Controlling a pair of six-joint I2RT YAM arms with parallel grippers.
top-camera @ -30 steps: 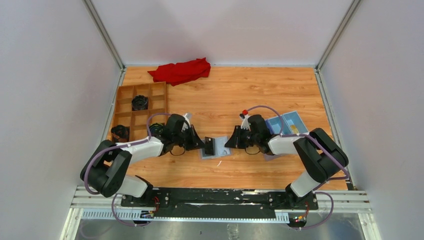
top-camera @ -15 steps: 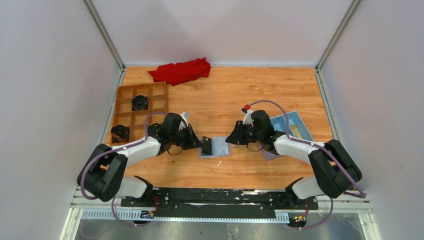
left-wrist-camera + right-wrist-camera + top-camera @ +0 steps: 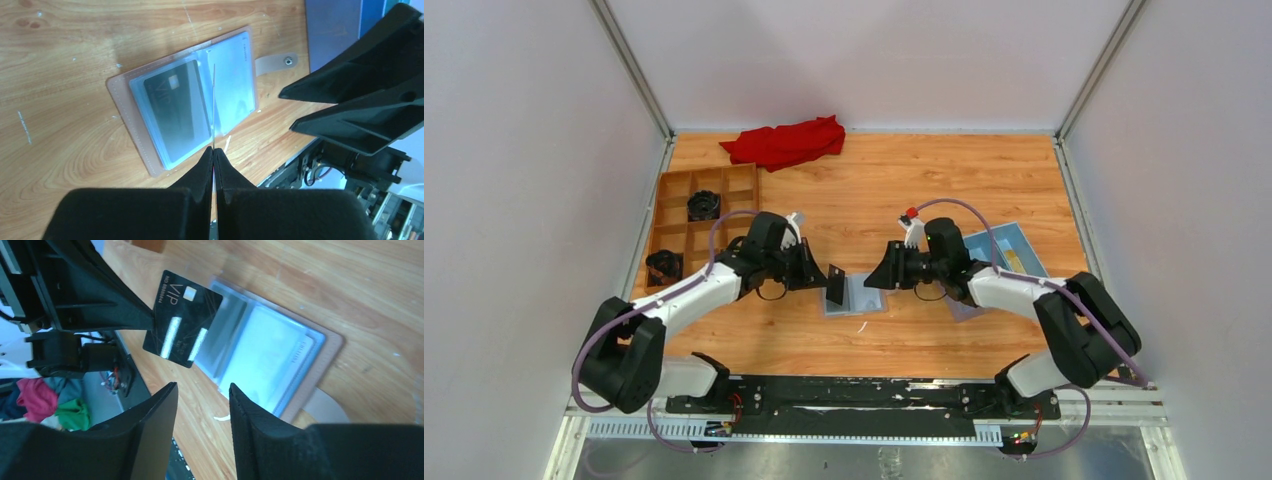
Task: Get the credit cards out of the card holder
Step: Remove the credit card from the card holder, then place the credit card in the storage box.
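Flat on the table, between the two end effectors, the card holder lies open, with a dark card and a pale card showing in its clear sleeves. Just above the holder, the left end effector is clenched on a black card, held on edge. Right of the holder, the right end effector is released, gripping nothing. Farther right sits a blue box. Well to the holder's left is a brown tray, and beyond it a red cloth.
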